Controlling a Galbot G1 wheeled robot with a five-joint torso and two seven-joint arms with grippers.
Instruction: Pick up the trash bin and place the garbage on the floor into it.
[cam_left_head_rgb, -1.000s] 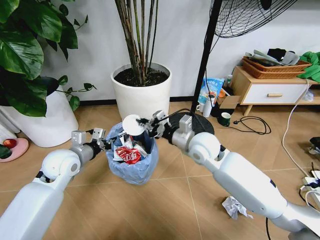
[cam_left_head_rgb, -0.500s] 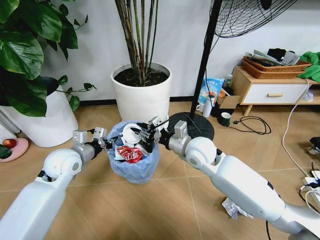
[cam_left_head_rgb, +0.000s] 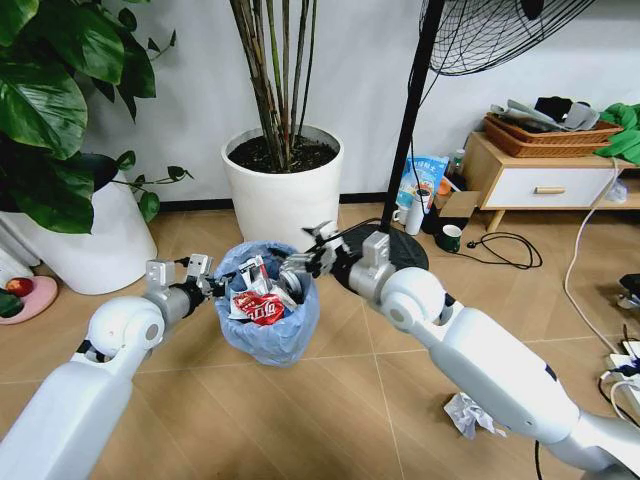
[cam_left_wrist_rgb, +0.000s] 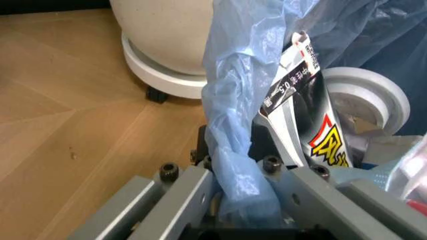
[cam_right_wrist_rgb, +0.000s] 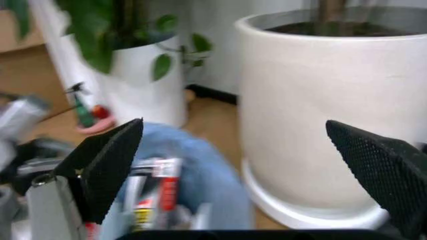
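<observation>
The bin (cam_left_head_rgb: 268, 318) hangs upright between the two arms, its mouth up and its long axis vertical, in front of the white pot (cam_left_head_rgb: 284, 180). The left tool (cam_left_head_rgb: 205, 283) holds it by the near-left rim: in the left wrist view its fingers (cam_left_wrist_rgb: 175, 196) are closed on a bunched fold of the blue bag (cam_left_wrist_rgb: 235, 165). Inside lie a red wrapper (cam_left_head_rgb: 256, 309), a tube and a white disc (cam_left_wrist_rgb: 365, 97).

The right tool (cam_left_head_rgb: 310, 257) sits just over the bin's right rim with its pads (cam_right_wrist_rgb: 110, 162) spread wide and nothing between them; its load appears to be in the bin.

A crumpled paper (cam_left_head_rgb: 471, 414) lies on the floor (cam_left_head_rgb: 330, 410), well to the right and nearer the robot, beside the right forearm. It has no clear long axis. The right arm is the nearer one, and the free one; the paper lies back and below its tool.
</observation>
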